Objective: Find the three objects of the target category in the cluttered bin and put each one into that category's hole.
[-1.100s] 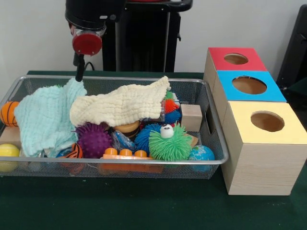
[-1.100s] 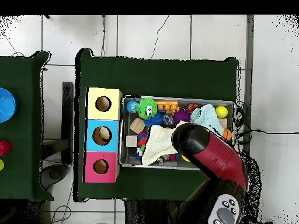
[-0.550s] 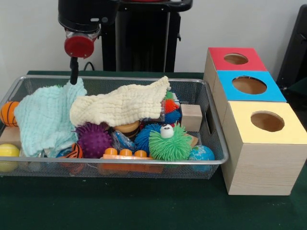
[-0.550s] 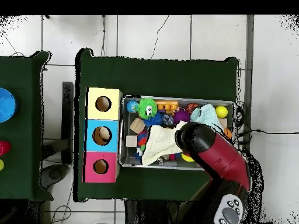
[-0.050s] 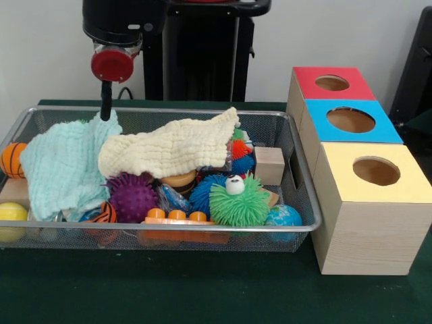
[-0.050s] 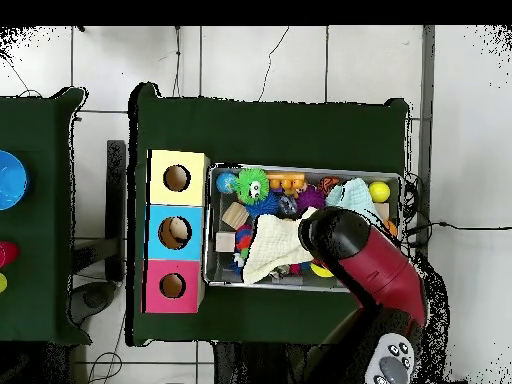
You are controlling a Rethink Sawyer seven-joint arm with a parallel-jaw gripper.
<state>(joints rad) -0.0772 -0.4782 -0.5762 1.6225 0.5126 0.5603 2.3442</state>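
Hovering over the far left of the mesh bin [image 5: 297,177], the gripper [image 5: 105,101] shows as one thin dark stem just above the mint cloth [image 5: 64,165], so honestly I can't tell if it's open or closed. Which category is the target isn't clear, and the cream cloth [image 5: 169,148] hides plenty of toys. Likely snag: it comes down, catches the mint cloth and drags the pile around instead of grabbing a toy for the three-hole box [image 5: 351,121] on the right.
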